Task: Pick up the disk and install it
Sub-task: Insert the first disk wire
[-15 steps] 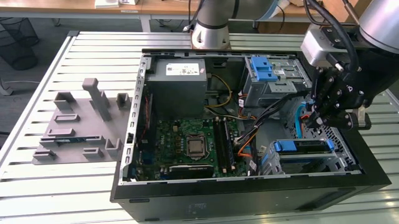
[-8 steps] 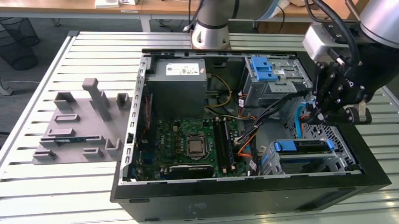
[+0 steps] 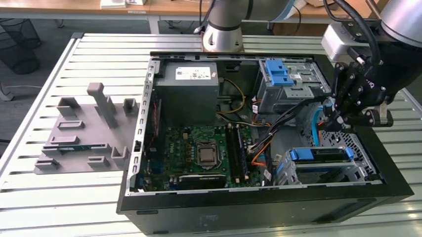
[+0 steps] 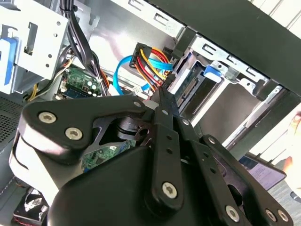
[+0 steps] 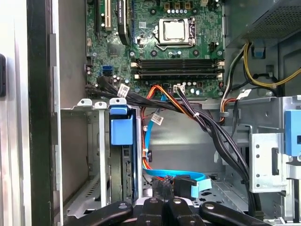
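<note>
The disk [image 3: 321, 165] stands on edge in the metal drive cage at the case's near corner on the exterior view's right, its blue carrier frame [image 3: 318, 154] on top. In the first wrist view the disk [image 5: 126, 176] sits under its blue carrier tab [image 5: 121, 131]. The second wrist view has the disk [image 4: 187, 88] slotted in the cage. My gripper [image 3: 337, 118] hangs over the case just behind that cage, apart from the disk. Its black fingers are closed on a loose cable, by its black connector, in both wrist views, where the gripper [image 4: 162, 98] [image 5: 164, 205] points into the case.
The open black computer case [image 3: 264, 207] lies on a slatted white table. Inside are a grey power-supply box [image 3: 188, 84], a motherboard [image 3: 204, 148], a second metal bay with a blue latch [image 3: 280, 74], and loose cables [image 5: 188, 108]. A grey holder fixture [image 3: 86, 133] lies beside the case.
</note>
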Robot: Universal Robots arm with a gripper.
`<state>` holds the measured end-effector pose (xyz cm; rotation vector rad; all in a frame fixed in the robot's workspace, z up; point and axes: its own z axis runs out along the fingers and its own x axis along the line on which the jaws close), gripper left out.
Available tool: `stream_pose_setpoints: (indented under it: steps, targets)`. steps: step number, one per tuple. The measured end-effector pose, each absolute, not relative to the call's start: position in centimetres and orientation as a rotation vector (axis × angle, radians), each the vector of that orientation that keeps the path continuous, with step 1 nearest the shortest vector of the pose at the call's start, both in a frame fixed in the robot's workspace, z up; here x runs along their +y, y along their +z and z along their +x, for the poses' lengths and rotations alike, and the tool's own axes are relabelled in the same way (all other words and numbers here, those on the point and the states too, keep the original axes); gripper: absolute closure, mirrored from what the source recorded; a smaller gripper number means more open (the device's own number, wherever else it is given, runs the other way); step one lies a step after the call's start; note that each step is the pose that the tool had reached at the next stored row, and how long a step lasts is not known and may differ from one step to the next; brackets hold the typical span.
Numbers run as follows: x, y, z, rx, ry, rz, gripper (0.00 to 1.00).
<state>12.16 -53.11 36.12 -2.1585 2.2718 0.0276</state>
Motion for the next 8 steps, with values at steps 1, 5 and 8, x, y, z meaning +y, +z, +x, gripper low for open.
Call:
stream_pose_setpoints:
  steps: [1, 5, 8]
  targets:
    - [-53.11, 36.10, 12.18, 2.271, 0.027, -2.158, 0.89]
    - [-53.11, 36.02, 12.19, 2.267, 0.018, -2.155, 0.89]
    - [-53.11, 36.00, 12.19, 2.266, 0.016, -2.154, 0.83]
